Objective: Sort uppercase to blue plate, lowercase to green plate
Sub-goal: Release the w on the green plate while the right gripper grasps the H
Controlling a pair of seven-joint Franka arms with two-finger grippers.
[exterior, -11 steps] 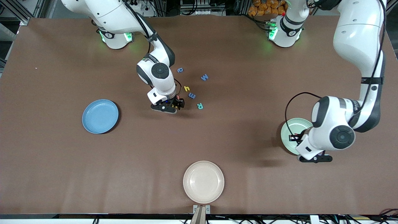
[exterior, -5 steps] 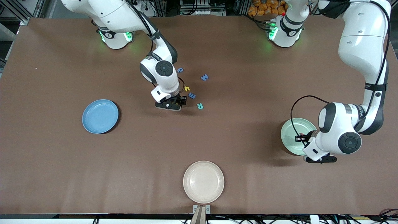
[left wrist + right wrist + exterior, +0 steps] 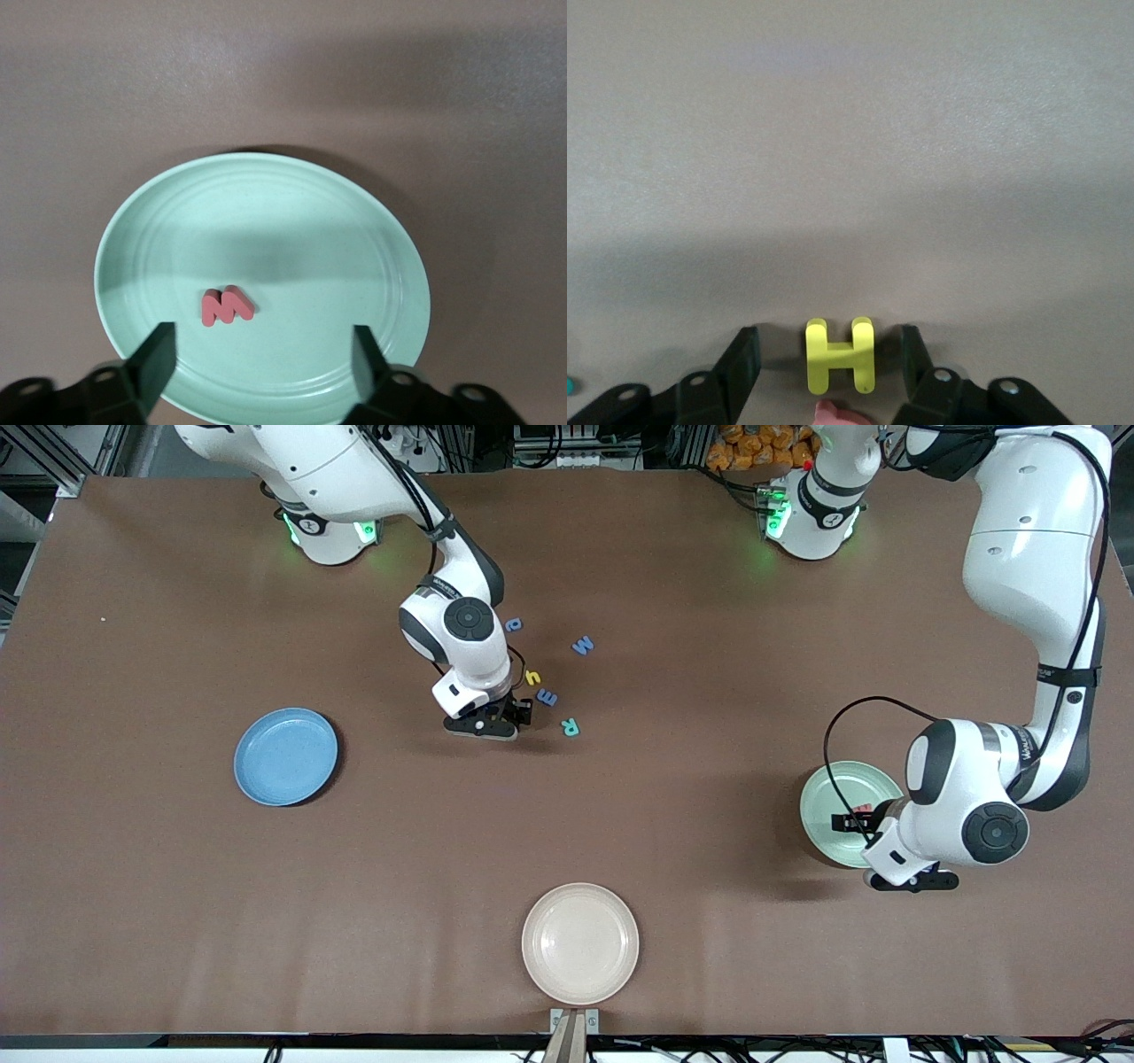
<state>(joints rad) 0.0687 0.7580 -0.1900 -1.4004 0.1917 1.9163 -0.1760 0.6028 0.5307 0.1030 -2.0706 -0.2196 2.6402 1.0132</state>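
Two white Franka arms, glossy rounded shells with dark grey joint bands and round black caps on the wrist joints. Green lights glow at both bases. Thin black cable loops off each wrist above the left gripper (image 3: pixel 852 821) and right gripper (image 3: pixel 509 722). Both grippers black, with blocky fingers (image 3: pixel 742 354) and screw holes in the black mounts.

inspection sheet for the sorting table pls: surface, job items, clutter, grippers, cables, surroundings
Surface: brown table.
Job's things: red foam letter lies in mint-green plate; yellow foam H, small letters mid-table; sky-blue plate holds nothing.
Clutter: cream plate.
Grippers: left gripper open over green plate; right gripper astride the H, jaws apart from it.
Cables: black loop on left arm.
Surroundings: orange items past table edge.
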